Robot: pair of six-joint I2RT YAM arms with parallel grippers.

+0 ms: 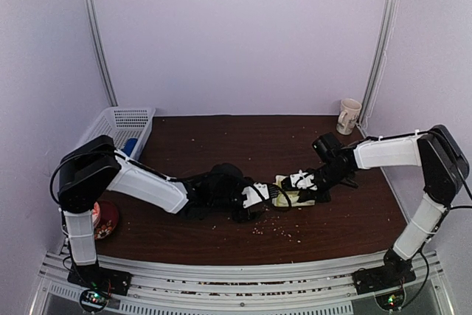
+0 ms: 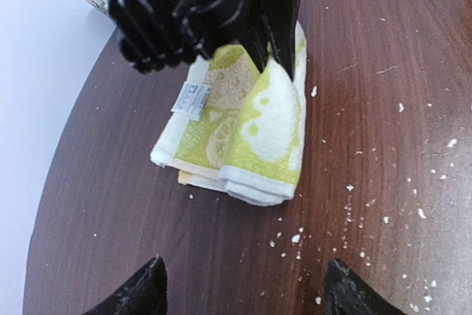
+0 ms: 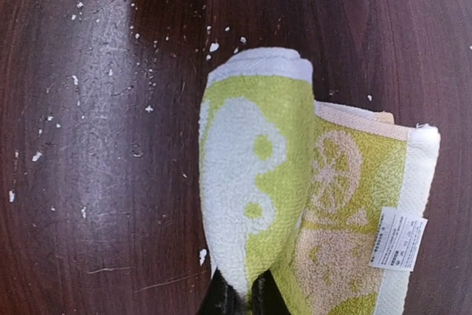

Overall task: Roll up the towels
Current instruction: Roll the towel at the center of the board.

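Now my right gripper (image 3: 242,296) pinches the rolled end of the green towel (image 3: 251,160) mid-table. My left gripper (image 2: 247,293) is spread, just short of it. Both arms reach low inward, with crumb-strewn table (image 1: 221,138) open around them.

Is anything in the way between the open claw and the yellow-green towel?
No, nothing blocks it. Only bare table with white crumbs lies between the open left gripper and the yellow-green towel. The right gripper pinches its far end.

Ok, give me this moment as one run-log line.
state: yellow-green towel partly rolled | right gripper: shut on the roll's end | left gripper: open, clear of the towel | crumbs: scattered nearby
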